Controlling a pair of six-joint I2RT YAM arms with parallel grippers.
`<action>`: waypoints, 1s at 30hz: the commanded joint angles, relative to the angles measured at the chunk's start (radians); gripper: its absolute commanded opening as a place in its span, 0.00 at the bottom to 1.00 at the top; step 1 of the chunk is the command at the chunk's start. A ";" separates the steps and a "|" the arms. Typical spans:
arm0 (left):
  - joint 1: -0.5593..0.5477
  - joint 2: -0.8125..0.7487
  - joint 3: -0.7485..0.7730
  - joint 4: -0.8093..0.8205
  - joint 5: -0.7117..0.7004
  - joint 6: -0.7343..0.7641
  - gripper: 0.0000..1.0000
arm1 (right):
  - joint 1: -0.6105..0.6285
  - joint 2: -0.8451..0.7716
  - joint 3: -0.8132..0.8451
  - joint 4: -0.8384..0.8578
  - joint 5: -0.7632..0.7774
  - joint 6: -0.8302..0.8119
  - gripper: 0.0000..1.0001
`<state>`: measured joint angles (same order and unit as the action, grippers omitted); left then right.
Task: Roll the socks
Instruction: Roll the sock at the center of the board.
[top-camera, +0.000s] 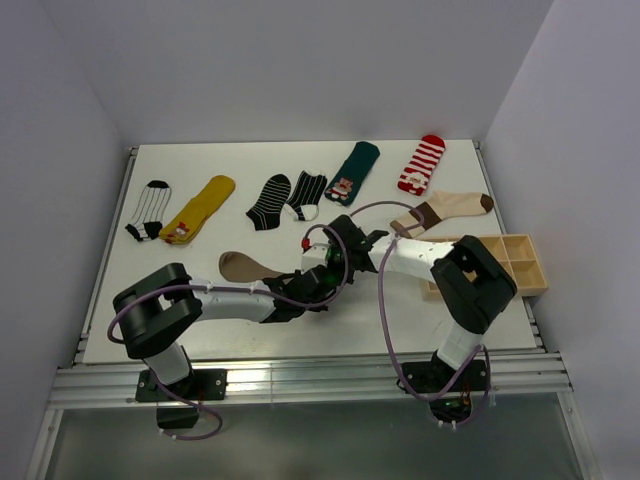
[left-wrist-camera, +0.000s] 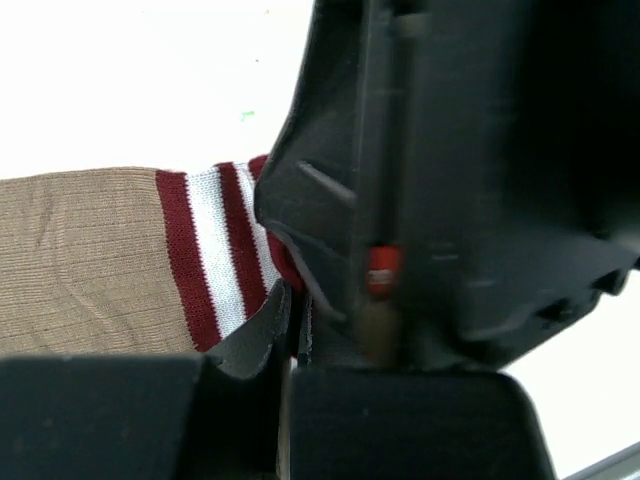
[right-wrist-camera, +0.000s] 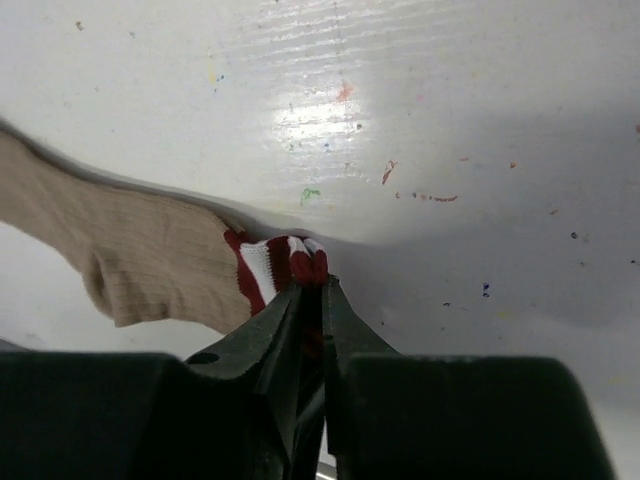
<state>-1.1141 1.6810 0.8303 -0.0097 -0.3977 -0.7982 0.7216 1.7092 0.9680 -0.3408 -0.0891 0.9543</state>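
Barely begun — the brown sock (top-camera: 245, 266) lies flat mid-table, its striped cuff (right-wrist-camera: 268, 265) pinched tight in the right gripper (right-wrist-camera: 322, 300). The left gripper (left-wrist-camera: 292, 335) seems clamped there too, half-hidden. Other socks (top-camera: 268, 201) — unrolled along the far edge.

Overhead from behind, down over the whole table (top-camera: 250, 165), wrist views close along their jaws, sharing the striped cuff (right-wrist-camera: 270, 265) between them.

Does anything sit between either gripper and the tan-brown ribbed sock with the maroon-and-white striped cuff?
Nothing visible does. The right gripper is closed on the striped cuff of the tan-brown ribbed sock, and the left gripper pinches that same cuff, with the two grippers crowded against each other.
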 joint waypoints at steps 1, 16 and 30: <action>0.028 -0.044 -0.045 0.032 0.057 -0.024 0.00 | -0.008 -0.091 -0.070 0.162 -0.104 0.008 0.22; 0.246 -0.176 -0.318 0.401 0.459 -0.248 0.00 | -0.086 -0.339 -0.413 0.646 -0.176 -0.015 0.46; 0.399 -0.230 -0.572 0.812 0.617 -0.476 0.00 | -0.086 -0.129 -0.397 0.832 -0.319 -0.023 0.46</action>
<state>-0.7364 1.4612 0.2840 0.6331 0.1623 -1.2037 0.6361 1.5471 0.5385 0.3992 -0.3546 0.9405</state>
